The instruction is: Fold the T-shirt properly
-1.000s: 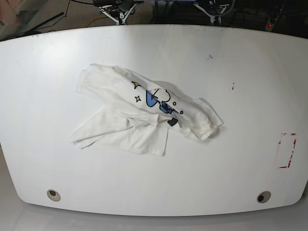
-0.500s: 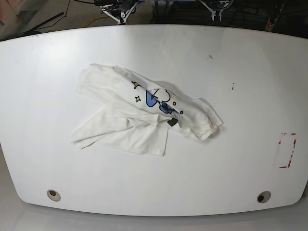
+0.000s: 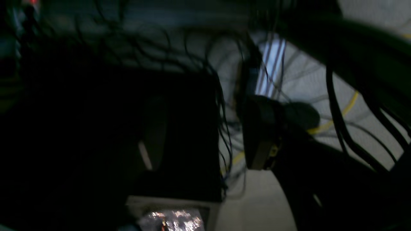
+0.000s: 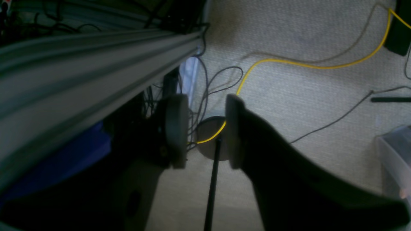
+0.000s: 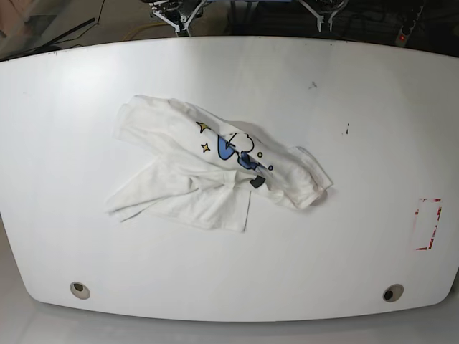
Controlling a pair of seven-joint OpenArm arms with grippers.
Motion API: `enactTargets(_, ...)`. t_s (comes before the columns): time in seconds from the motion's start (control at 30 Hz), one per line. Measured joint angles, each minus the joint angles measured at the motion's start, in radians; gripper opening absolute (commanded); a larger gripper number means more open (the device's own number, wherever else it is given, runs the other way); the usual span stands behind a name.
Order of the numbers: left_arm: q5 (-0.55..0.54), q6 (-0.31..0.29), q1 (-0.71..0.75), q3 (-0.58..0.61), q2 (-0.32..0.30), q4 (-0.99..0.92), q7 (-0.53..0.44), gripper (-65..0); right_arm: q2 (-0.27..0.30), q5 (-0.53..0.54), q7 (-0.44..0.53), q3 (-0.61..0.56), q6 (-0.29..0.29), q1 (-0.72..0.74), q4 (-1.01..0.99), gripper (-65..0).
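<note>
White T-shirt (image 5: 208,168) with blue print and yellow stars on a white table (image 5: 358,107).

T-shirt (image 5: 215,166) lies crumpled on the table (image 5: 344,236) left of centre, a taped rectangle (image 5: 428,223) sits near the table's right edge, two holes (image 5: 79,290) (image 5: 392,293) sit at the front corners, and both arm bases (image 5: 174,11) (image 5: 320,10) stand behind the far edge.

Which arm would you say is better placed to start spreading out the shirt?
Probably the right: the shirt lies bunched left of centre in the base view, that arm's side. Both arms sit behind the table; its hand is partly shut.
</note>
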Motion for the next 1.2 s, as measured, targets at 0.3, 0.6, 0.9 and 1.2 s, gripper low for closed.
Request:
enactTargets(0.3, 0.000, 0.001, 0.158, 0.000, 0.000, 0.273, 0.001, -31.7, 0.005, 0.000, 0.001, 0.000, 0.000, -0.155, 0.222, -46.0)
enactTargets(0.6, 0.001, 0.002, 0.330, 0.000, 0.005, 0.526, 0.014, -31.8, 0.005, -0.002, -0.056, 0.000, 0.000, -0.322, 0.470, -46.0)
enactTargets(0.9, 0.000, 0.001, 0.520, 0.001, 0.008, 0.837, 0.000, -31.8, 0.026, 0.000, -0.121, 0.003, 0.000, -0.463, 0.793, -46.1)
enactTargets(1.2, -0.003, 0.001, 0.725, 0.002, 0.009, 1.147, 0.018, -31.8, 0.045, 0.000, -0.185, 0.074, 0.017, -0.608, 1.059, -46.1)
